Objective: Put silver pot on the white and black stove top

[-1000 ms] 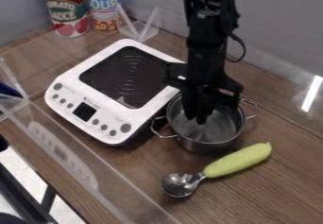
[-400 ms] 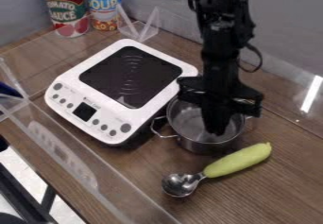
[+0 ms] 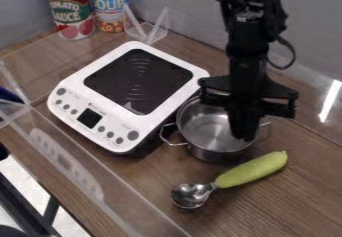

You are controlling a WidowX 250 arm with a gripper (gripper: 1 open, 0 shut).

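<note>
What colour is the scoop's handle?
Light green, on the metal scoop in front of the silver pot; camera view.

the silver pot (image 3: 214, 133) is a small round shiny steel vessel, upright and open-topped, its inside bare and bright; a small looped handle shows on its near-left side; it sits on the wooden counter (image 3: 80, 186), not on the cooker, just beside the stove top's right corner, whether touching it cannot be told; its far right rim is hidden; the stove top (image 3: 123, 93) is a square white single-burner cooker with a black glass plate marked with rings, nothing resting on that plate; its sloped white button panel faces the near-left; it lies flat, turned cornerwise on the counter
</note>
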